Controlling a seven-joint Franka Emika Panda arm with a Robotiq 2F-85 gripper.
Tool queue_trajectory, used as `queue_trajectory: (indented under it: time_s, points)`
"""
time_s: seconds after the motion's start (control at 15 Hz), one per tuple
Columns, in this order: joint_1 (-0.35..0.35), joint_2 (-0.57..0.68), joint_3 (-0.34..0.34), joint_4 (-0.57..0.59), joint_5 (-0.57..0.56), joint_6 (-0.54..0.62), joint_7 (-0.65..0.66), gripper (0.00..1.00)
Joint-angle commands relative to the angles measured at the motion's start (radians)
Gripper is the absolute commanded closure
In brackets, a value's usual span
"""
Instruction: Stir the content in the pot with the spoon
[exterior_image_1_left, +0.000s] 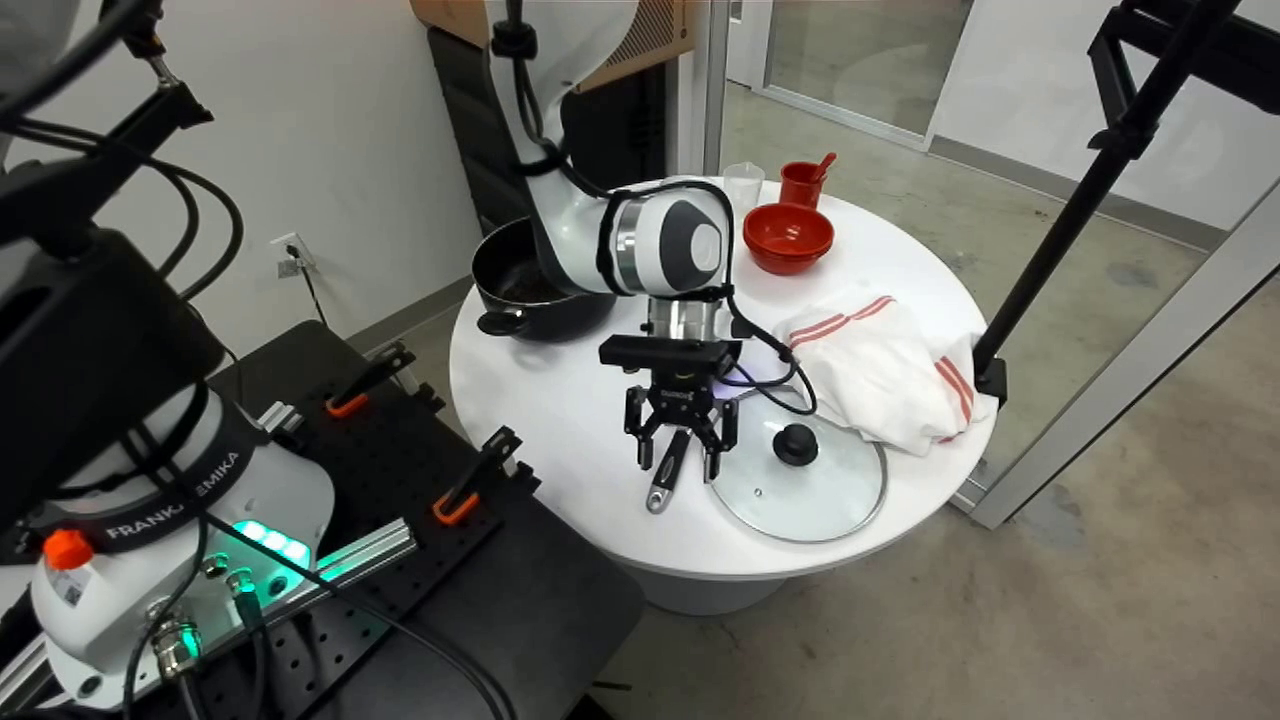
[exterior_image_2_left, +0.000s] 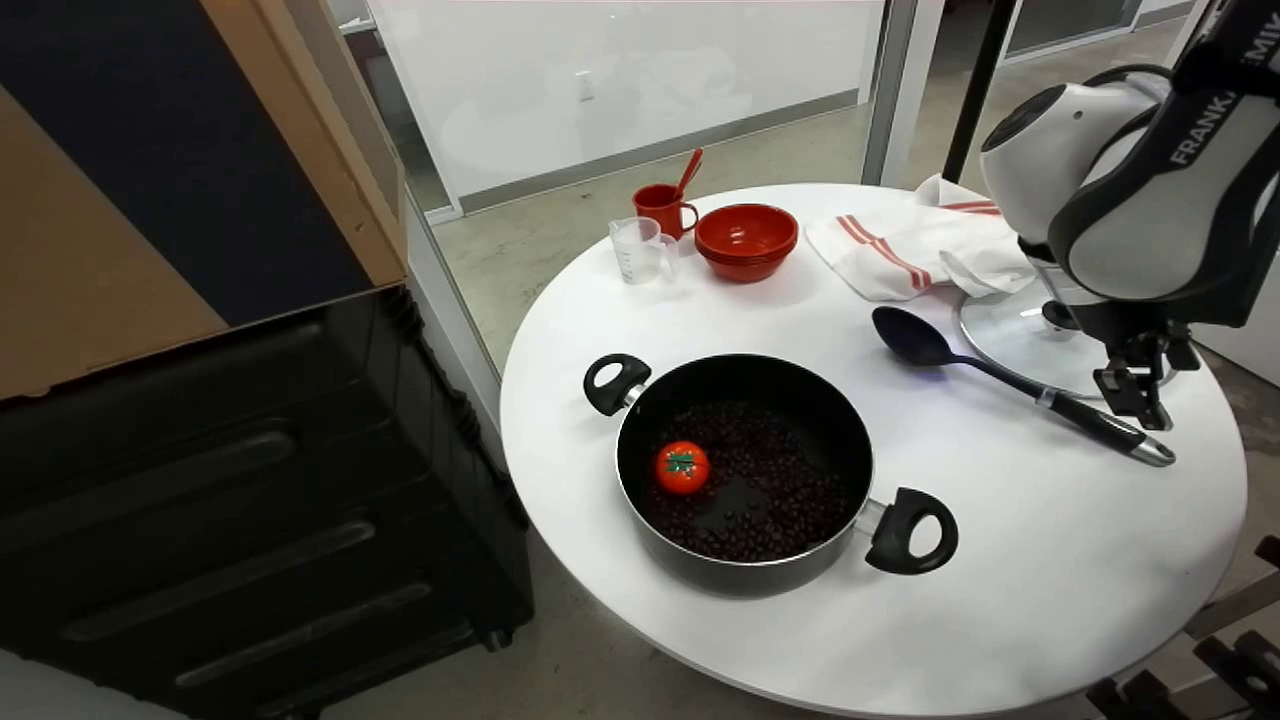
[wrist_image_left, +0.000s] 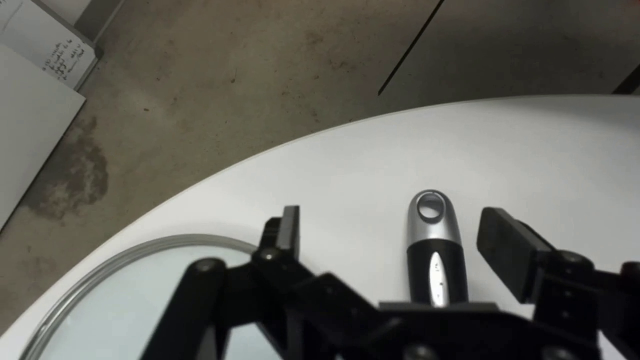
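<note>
In an exterior view the black pot stands on the table. Its content shows there as a red tomato amid small dark beans. To the pot's right, the black spoon lies flat on the tabletop, bowl toward the far side. My gripper hangs over the silver-tipped end of its handle, fingers pointing down. From the wrist, the spoon handle runs between the spread fingers of the gripper, nearer the right one and touching neither. The gripper is open and holds nothing.
The glass lid lies flat beside the spoon, close to one finger. A striped towel overlaps the lid's edge. Red bowls, a red mug and a clear measuring cup stand farther back. The curved table edge is close.
</note>
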Motion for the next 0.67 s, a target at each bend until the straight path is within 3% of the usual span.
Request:
queue_trajectory:
  time_s: [0.0, 0.07, 0.13, 0.53, 0.6]
  points:
    - [0.058, -0.084, -0.009, -0.08, -0.048, 0.054, -0.004, 0.0]
    - [0.058, -0.123, 0.005, -0.113, -0.052, 0.073, -0.024, 0.0]
    - [0.038, -0.026, -0.001, -0.023, -0.021, 0.042, -0.01, 0.0]
    - [0.058, -0.179, 0.017, -0.152, -0.028, 0.129, -0.001, 0.0]
    - [0.066, -0.107, 0.008, -0.088, -0.027, 0.09, -0.007, 0.0]
